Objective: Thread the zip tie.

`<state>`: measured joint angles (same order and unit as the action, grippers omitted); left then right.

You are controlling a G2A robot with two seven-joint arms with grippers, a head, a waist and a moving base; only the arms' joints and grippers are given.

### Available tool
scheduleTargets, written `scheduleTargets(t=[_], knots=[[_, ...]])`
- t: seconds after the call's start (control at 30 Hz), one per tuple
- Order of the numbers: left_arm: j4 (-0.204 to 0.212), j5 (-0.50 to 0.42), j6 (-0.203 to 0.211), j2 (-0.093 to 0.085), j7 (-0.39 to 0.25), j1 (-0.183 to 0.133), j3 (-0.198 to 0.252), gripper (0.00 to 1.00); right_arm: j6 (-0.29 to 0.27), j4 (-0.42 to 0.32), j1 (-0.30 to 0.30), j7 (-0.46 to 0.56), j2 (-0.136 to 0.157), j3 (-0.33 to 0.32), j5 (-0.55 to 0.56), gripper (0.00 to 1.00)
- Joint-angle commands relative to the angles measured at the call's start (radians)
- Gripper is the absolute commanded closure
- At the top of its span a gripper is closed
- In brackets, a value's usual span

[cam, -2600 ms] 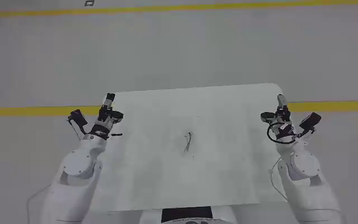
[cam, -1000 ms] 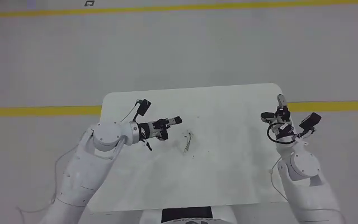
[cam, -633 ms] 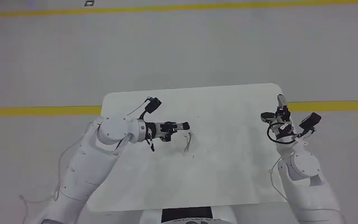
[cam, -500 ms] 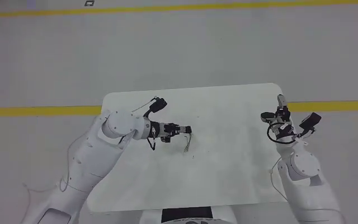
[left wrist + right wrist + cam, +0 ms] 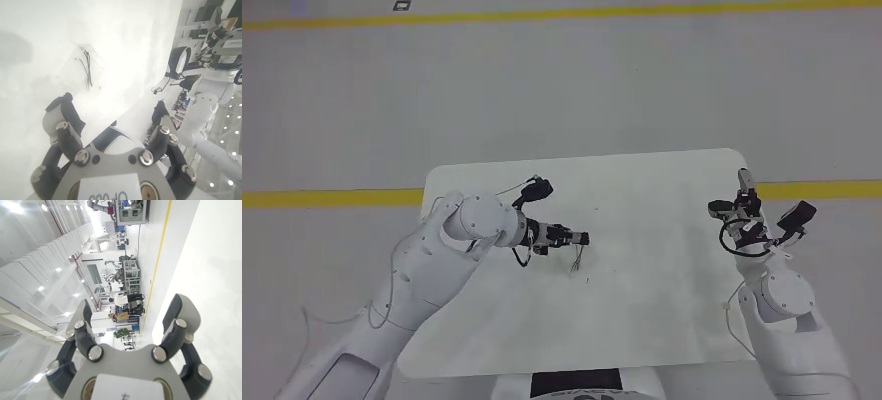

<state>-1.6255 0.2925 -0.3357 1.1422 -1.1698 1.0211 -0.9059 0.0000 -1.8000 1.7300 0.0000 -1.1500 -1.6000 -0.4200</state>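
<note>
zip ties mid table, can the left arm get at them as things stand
Probably yes: the left gripper is open and right by the zip ties, with only bare table between them.

Zip ties [image 5: 578, 258] lie at the middle of the table [image 5: 672, 300], left pincer [image 5: 583, 239] just beside them.

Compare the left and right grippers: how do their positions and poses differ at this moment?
The left gripper is over the middle of the table, close beside the zip ties; the right gripper is at the table's right edge, far from them. The left gripper points sideways across the table; the right gripper points away from the robot. Both are open and empty.
</note>
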Motion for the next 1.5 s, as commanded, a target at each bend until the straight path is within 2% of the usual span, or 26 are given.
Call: scheduleTargets(t=[0.0,0.13,0.23,0.37,0.47,0.93,1.0,1.1,1.2,1.3,1.37,1.47], knots=[[-0.007,0.081,-0.004,0.004,-0.011,-0.037,0.046,0.0,0.0,0.0,0.0,0.0,0.0,0.0,0.0,0.0],[0.022,0.192,-0.004,0.026,-0.043,-0.112,0.133,0.0,0.0,0.0,0.0,0.0,0.0,0.0,0.0,0.0],[0.053,0.267,-0.004,0.054,-0.066,-0.16,0.195,0.0,0.0,0.0,0.0,0.0,0.0,0.0,0.0,0.0],[0.089,0.295,-0.004,0.095,-0.075,-0.184,0.237,0.0,0.0,0.0,0.0,0.0,0.0,0.0,0.0,0.0],[0.11,0.309,-0.004,0.122,-0.091,-0.185,0.244,0.0,0.0,0.0,0.0,0.0,0.0,0.0,0.0,0.0],[0.11,0.309,-0.004,0.122,-0.091,-0.185,0.244,0.0,0.0,0.0,0.0,0.0,0.0,0.0,0.0,0.0],[0.094,0.363,-0.004,0.121,-0.078,-0.173,0.267,0.0,0.0,0.0,0.0,0.0,0.0,0.0,0.0,0.0],[0.091,0.429,-0.004,0.121,-0.106,-0.172,0.276,0.0,0.0,0.0,0.0,0.0,0.0,0.0,0.0,0.0],[0.078,0.495,-0.004,0.131,-0.158,-0.17,0.281,0.0,0.0,0.0,0.0,0.0,0.0,0.0,0.0,0.0],[0.059,0.577,-0.004,0.149,-0.213,-0.163,0.287,0.0,0.0,0.0,0.0,0.0,0.0,0.0,0.0,0.0],[0.055,0.619,-0.004,0.165,-0.22,-0.152,0.289,0.0,0.0,0.0,0.0,0.0,0.0,0.0,0.0,0.0],[0.07,0.647,-0.004,0.188,-0.22,-0.142,0.287,0.0,0.0,0.0,0.0,0.0,0.0,0.0,0.0,0.0]])
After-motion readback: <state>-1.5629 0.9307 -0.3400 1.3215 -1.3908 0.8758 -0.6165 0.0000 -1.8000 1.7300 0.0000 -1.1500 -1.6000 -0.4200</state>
